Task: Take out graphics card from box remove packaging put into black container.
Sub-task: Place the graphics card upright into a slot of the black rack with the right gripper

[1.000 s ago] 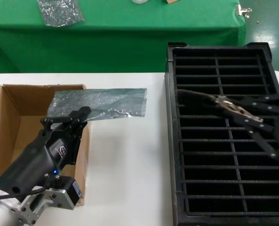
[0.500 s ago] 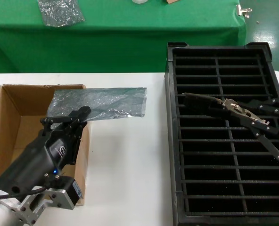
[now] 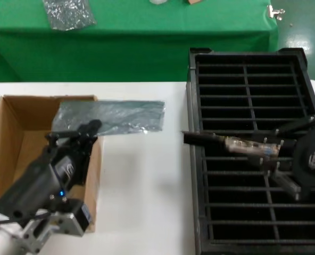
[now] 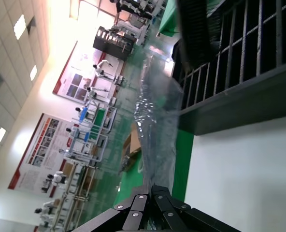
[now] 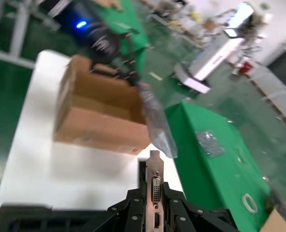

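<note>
My right gripper point(image 3: 277, 159) is clamped on the graphics card point(image 3: 229, 143), holding it level above the black container point(image 3: 200, 69) with its dark end poking past the tray's inner long rim. My left gripper point(image 3: 75, 135) pinches the empty packaging point(image 3: 115, 116) over the box point(image 3: 8, 133). If I lower crooked, the card could straddle a rib instead of entering a slot, or slip from my fingers.

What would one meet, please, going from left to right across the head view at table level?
cardboard box → left claw → silver packaging bag → graphics card → right claw
</note>
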